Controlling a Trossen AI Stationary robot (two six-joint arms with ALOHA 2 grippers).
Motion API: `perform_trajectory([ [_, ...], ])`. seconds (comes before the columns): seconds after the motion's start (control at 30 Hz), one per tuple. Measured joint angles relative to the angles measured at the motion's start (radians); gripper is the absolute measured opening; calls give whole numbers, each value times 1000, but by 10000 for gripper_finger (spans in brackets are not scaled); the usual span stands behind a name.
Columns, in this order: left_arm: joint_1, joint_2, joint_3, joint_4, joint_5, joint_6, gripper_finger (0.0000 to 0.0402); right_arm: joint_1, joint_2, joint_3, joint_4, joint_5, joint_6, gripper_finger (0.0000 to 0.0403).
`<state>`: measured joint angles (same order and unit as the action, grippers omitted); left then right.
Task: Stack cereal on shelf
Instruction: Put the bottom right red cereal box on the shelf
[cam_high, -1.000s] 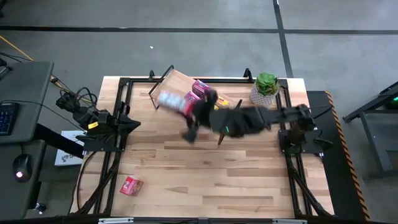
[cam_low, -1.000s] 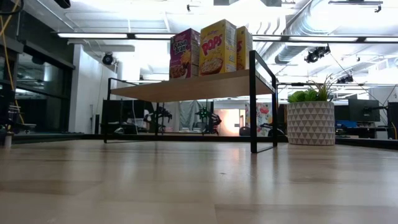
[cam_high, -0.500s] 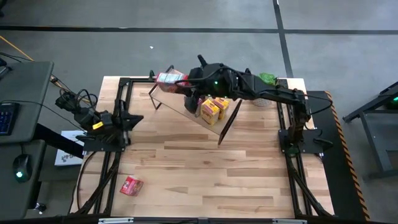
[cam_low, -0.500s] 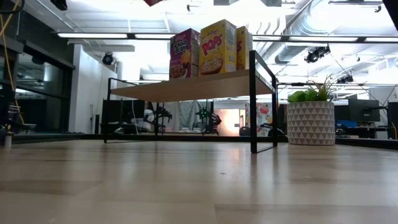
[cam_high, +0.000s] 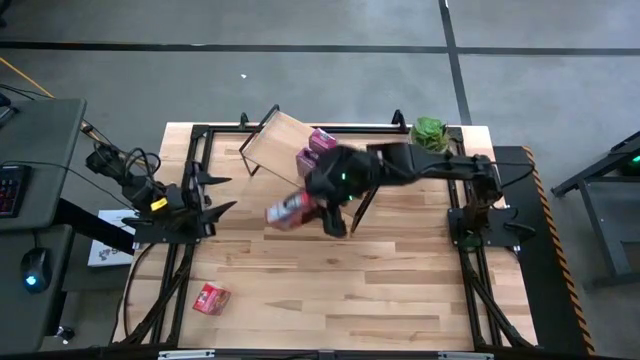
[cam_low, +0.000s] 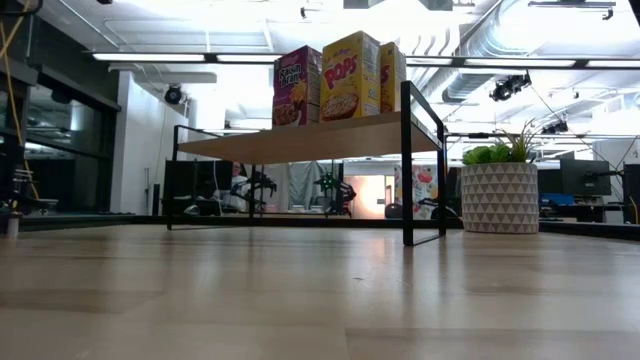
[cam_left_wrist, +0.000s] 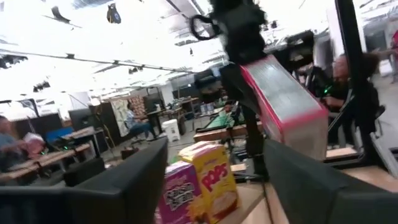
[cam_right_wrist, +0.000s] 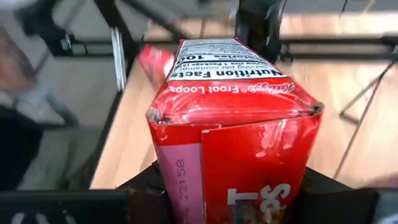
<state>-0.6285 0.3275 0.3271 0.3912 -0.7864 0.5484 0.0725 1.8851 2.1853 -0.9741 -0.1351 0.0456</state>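
Note:
My right gripper is shut on a red cereal box, which hangs above the table in front of the shelf. The shelf is a light-wood plank on black wire frames, and on it stand two magenta boxes and yellow boxes. Another red box lies flat on the table near the front left corner. At the table's left side my left gripper stands open with nothing between its fingers. Neither gripper shows in the low view. My right gripper pinches the red box between its two fingers, one on each of two opposite faces, near the end that faces the wrist. The box reaches out past the fingertips toward the table's left. It is lifted clear of table and shelf.
A potted green plant stands at the far right corner, beside the shelf's right end frame. Black arm mounts run along the table's left and right edges. Bare wood spreads across the table's near half.
My right gripper has swung the red box up over the shelf's far left end and then back toward the table's near edge, in front of the shelf. The box is still in its hold. My left gripper has opened where it stands.

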Motion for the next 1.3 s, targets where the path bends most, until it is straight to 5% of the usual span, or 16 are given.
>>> perform_trajectory([
  [0.2,0,107,35,29,2,-94,310,92,1,-54,-65,131,20,146],
  [0.43,0,278,142,-95,83,-348,314,119,1,-128,-31,206,115,146],
  [0.8,0,601,290,-219,100,-549,315,151,1,-277,71,207,225,146],
  [1.3,65,703,347,-376,162,-684,315,183,0,-415,258,239,232,146],
])
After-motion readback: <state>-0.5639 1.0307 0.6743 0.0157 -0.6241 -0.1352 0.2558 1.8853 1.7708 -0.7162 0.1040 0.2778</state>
